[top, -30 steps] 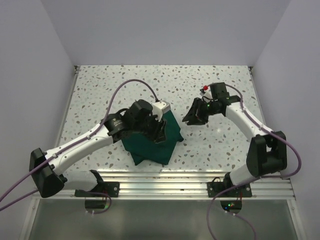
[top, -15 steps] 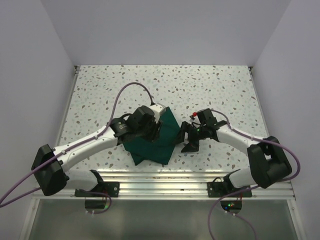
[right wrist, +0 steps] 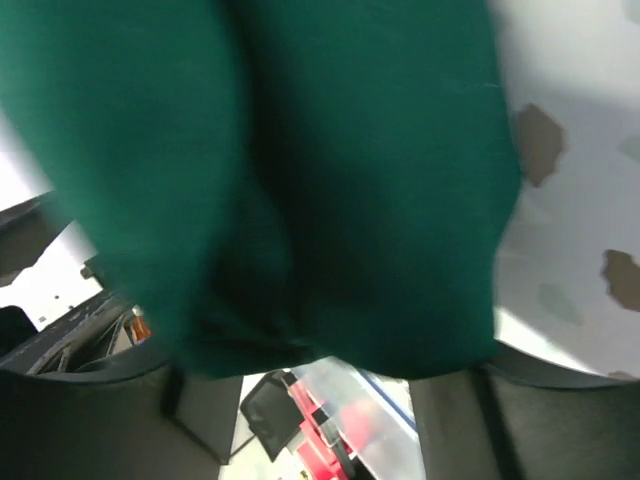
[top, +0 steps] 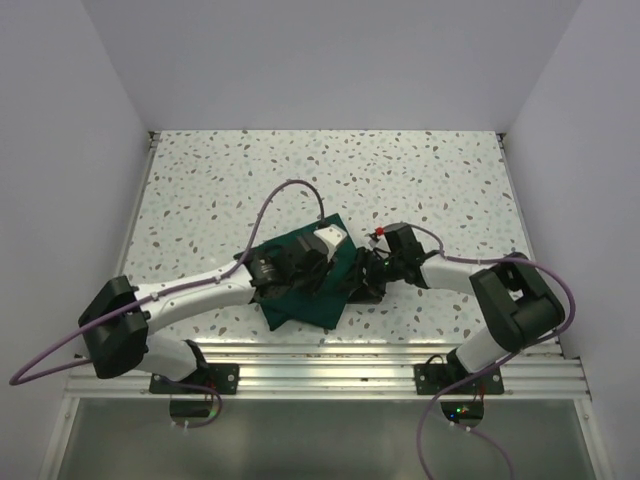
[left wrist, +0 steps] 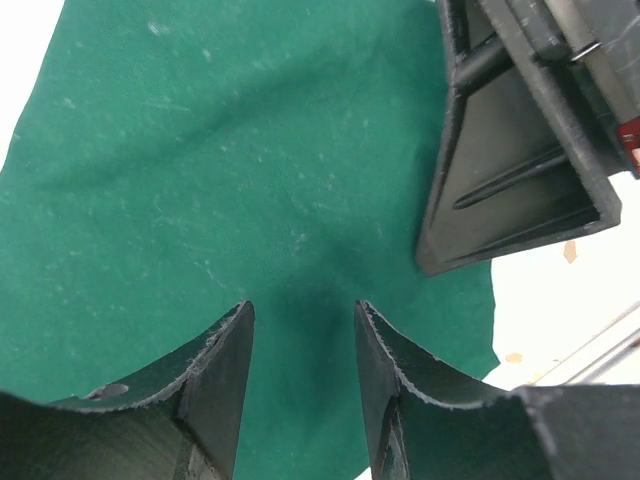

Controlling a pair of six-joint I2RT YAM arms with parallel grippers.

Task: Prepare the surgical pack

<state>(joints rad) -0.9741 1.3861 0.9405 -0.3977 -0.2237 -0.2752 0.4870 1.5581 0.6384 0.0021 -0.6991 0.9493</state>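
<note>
The surgical pack [top: 308, 306] is a dark green folded bundle lying at the near middle of the speckled table [top: 420, 180]. My left gripper [top: 322, 272] hovers low over its top. In the left wrist view the left gripper [left wrist: 302, 312] stands open over the green fabric [left wrist: 200, 180], with nothing between its fingers. My right gripper [top: 362, 278] is at the pack's right edge, and one of its fingers [left wrist: 510, 160] shows in the left wrist view. In the blurred right wrist view the pack [right wrist: 330, 180] fills the gap of the wide-spread right gripper [right wrist: 330, 375].
An aluminium rail [top: 330, 362] runs along the table's near edge, by the arm bases. White walls close the table on the left, back and right. Both arms meet over the pack, their fingers close together.
My right gripper has swung from the back right down to the pack's right edge, its jaws now wider. My left gripper has moved a little to the front and sunk lower over the pack.
</note>
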